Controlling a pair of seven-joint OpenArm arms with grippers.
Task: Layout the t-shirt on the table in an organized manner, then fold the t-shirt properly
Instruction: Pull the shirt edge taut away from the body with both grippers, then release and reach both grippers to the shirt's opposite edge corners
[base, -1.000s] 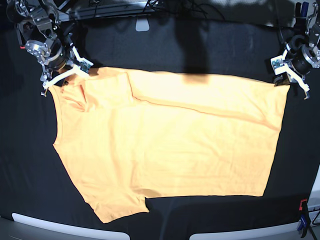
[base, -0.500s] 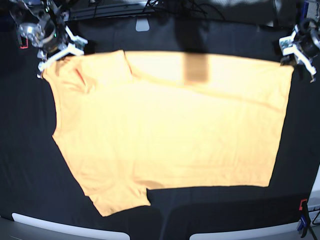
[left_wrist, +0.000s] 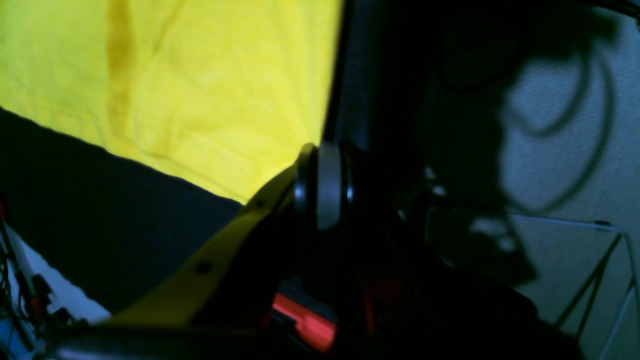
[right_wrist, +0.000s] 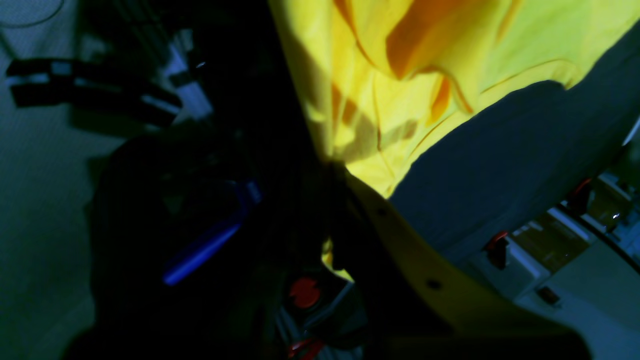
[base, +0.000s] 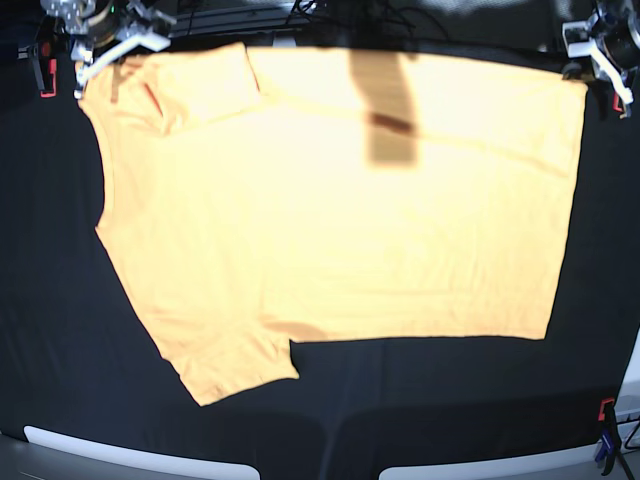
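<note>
Left wrist view: the t-shirt (left_wrist: 190, 85) fills the upper left as bright yellow cloth, its straight edge running down to the left gripper (left_wrist: 320, 185). The gripper's two pads are pressed together with no gap, and the shirt's corner meets them there, so it is clamped on the fabric. Below the cloth lies the dark surface (left_wrist: 100, 225). A red part (left_wrist: 305, 325) glows low in the frame.

Right wrist view: the shirt (right_wrist: 450, 75) hangs in folds across the upper right, narrowing to a point at the right gripper (right_wrist: 345, 180), which is mostly in shadow; its fingers sit tight on that pinched corner. The black surface (right_wrist: 510, 165) shows beneath the shirt's curved edge. A blue strip (right_wrist: 200, 250) and a red round knob (right_wrist: 305, 292) sit in the dark foreground.

Base view: the shirt (base: 330, 230) is spread wide over the black surface (base: 450, 410), its top edge held up along the far side. The right gripper (base: 100, 45) grips the top corner at this view's left; the left gripper (base: 598, 50) grips the top corner at its right. One sleeve (base: 235, 365) lies flat at the lower left. A rectangular shadow (base: 385, 110) falls on the upper middle of the cloth.
</note>
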